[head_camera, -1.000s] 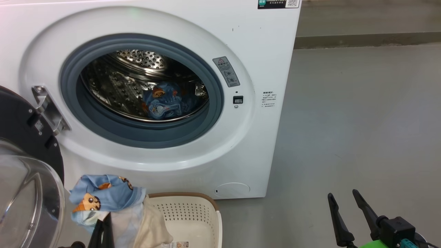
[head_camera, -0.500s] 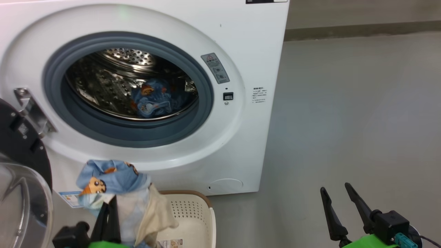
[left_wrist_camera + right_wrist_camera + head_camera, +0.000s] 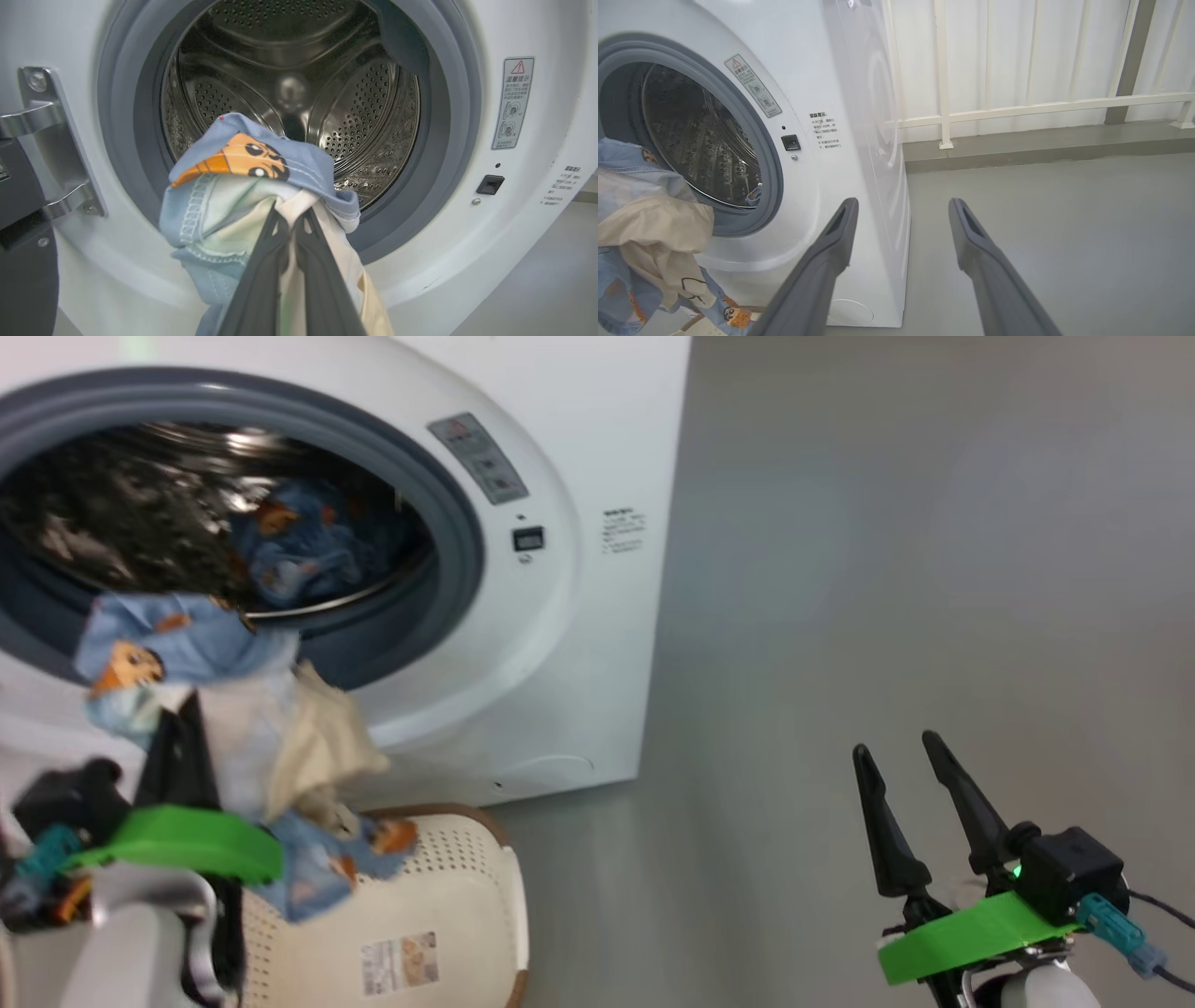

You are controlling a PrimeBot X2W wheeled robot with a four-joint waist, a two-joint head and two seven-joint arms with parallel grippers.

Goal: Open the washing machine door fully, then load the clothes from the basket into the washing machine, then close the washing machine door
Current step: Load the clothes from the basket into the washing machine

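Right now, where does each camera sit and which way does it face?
Head view: from the head, down at the washing machine and basket; left gripper, right gripper.
Left wrist view: from that wrist, into the drum; shut fingers pinching the clothes.
Right wrist view: from that wrist, toward floor and railing; open fingers.
Shared: all show the clothes.

Bright even light, head view motion-blurred, wrist views sharp w/ glints in washing machine (image 3: 289, 88)

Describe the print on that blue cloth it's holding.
Orange-brown cartoon boys on the light blue clothes, clearest in the left wrist view.
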